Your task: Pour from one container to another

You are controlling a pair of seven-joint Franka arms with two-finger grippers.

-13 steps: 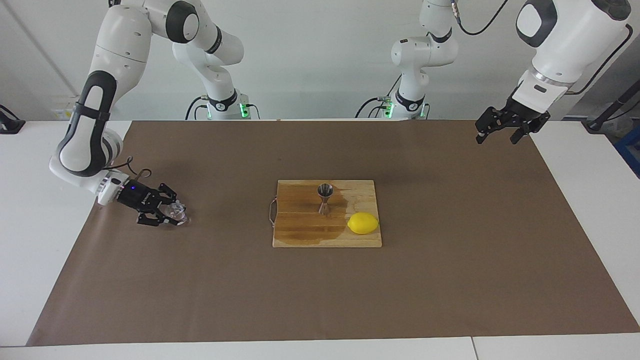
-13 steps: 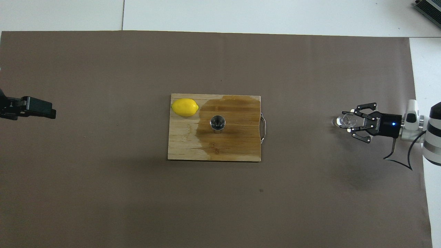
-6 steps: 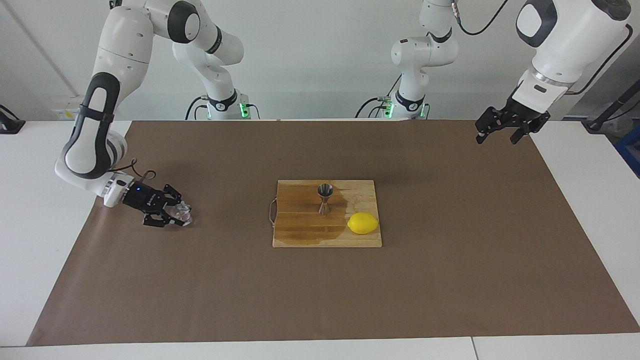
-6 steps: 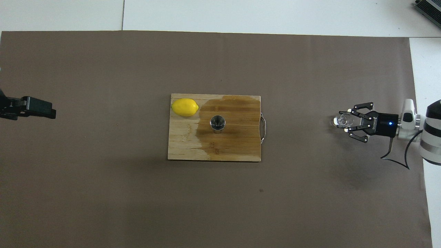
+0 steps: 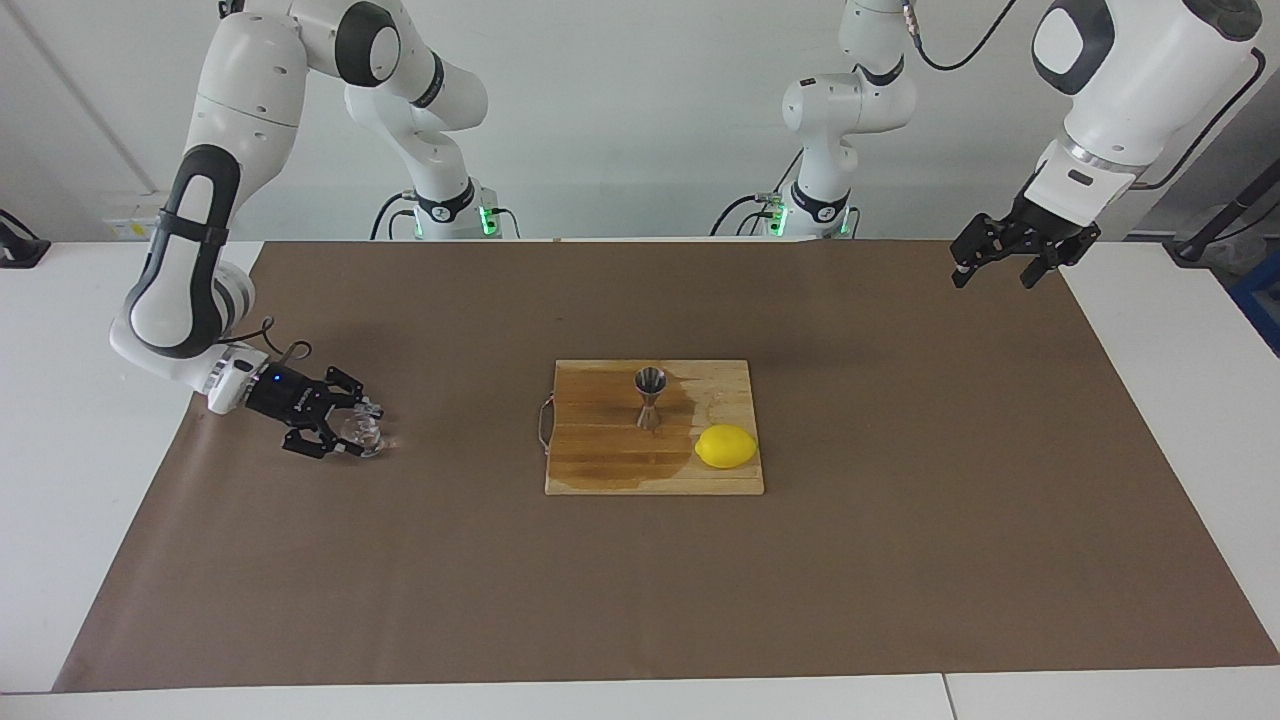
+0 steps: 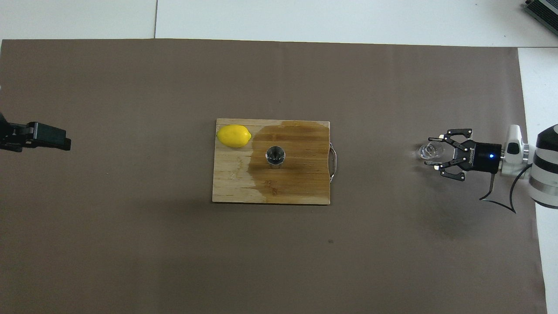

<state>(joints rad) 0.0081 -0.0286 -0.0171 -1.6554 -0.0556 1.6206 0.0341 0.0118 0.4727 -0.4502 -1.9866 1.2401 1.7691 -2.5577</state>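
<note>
The glass cup [image 5: 361,432] is standing on the desk's brown mat [image 5: 400,580], at nine o'clock from the jigger [image 5: 649,397] on the cutting board [image 5: 600,470]. My right claw [image 5: 352,428] is sitting around it, fingers parted and seemingly letting go. My left claw [image 5: 990,266] is waiting open at two o'clock.

the left hand [image 6: 65,143] is mostly cut off at the overhead view's edge.

I see a yellow lemon [image 5: 726,446] resting on the half-wet wooden cutting board [image 5: 600,470], mid brown mat [image 5: 900,550].
</note>
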